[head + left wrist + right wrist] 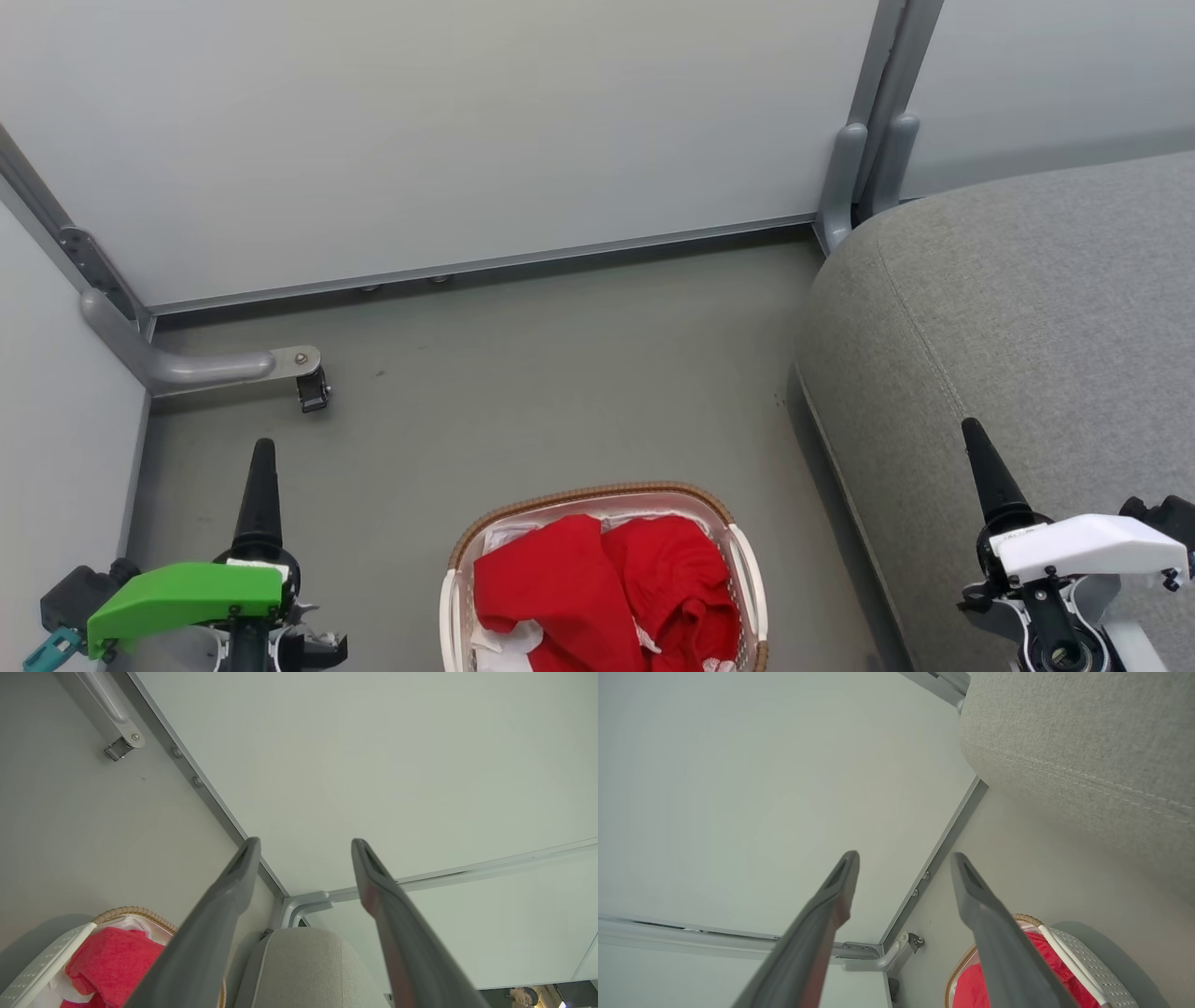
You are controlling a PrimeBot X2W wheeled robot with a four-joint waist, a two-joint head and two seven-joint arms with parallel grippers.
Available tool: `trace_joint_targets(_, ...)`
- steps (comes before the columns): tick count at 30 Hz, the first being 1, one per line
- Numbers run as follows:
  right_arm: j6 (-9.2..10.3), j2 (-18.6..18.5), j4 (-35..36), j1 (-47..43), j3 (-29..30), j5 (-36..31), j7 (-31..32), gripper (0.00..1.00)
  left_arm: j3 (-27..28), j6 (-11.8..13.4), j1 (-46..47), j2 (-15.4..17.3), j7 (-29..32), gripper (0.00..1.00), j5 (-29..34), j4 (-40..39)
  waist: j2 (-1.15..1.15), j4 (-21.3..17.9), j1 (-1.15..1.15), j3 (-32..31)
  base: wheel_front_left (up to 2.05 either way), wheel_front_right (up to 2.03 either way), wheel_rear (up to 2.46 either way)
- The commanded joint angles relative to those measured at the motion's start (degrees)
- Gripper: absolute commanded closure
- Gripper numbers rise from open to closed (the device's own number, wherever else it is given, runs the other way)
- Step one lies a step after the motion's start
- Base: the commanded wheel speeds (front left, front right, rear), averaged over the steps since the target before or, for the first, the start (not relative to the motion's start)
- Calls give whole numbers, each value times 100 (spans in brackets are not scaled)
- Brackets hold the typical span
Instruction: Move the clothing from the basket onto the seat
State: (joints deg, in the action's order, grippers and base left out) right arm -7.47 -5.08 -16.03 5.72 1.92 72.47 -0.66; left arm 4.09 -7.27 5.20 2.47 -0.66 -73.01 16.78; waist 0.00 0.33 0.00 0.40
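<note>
Two long dark fingers of the left hand [304, 851], under its green cover, stand spread wide apart with nothing between them, at 8 o'clock in the head view. The right hand [904, 863], under a white cover at 4 o'clock, is likewise spread and empty. Both point away from the robot on either side of the work, which looks like a ready pose before any reach.

Between them, at 6 o'clock, an oval cream-white perforated plastic basket with a brown woven rim [597, 488] sits on the grey-green floor [560, 373]. Inside it lies the bright red soft fabric clothing [597, 588], crumpled in a heap over a white liner sheet [504, 641], none of it lifted out yet. Its folds stand up near the rim, so a hand coming from above should find cloth to pinch.

A large grey woven-fabric seat with a stitched seam [1027, 308] spreads from 2 to 4 o'clock, near the basket and bare where it shows. Being so close, it probably makes for a short carry.
</note>
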Motion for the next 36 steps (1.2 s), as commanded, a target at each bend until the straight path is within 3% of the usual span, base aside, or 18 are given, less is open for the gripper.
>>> trace_joint_targets(1, -1, -76, 87, 165, -29, -201, -59, 0, -11, -11, 46, 38, -67, 0, 244, -60, 0, 1, 0, 1, 0, 0, 0)
trace_joint_targets(15, -1, -130, 107, 211, -235, -1528, -352, 0, -193, -15, 16, 78, -356, 0, 1948, 127, 0, 17, 0, 19, 0, 0, 0)
trace_joint_targets(36, -2, -130, -234, 252, -476, -3244, -715, 0, -369, -20, -112, 102, -718, 0, 3933, 309, 0, 59, 0, 18, 0, 0, 0)
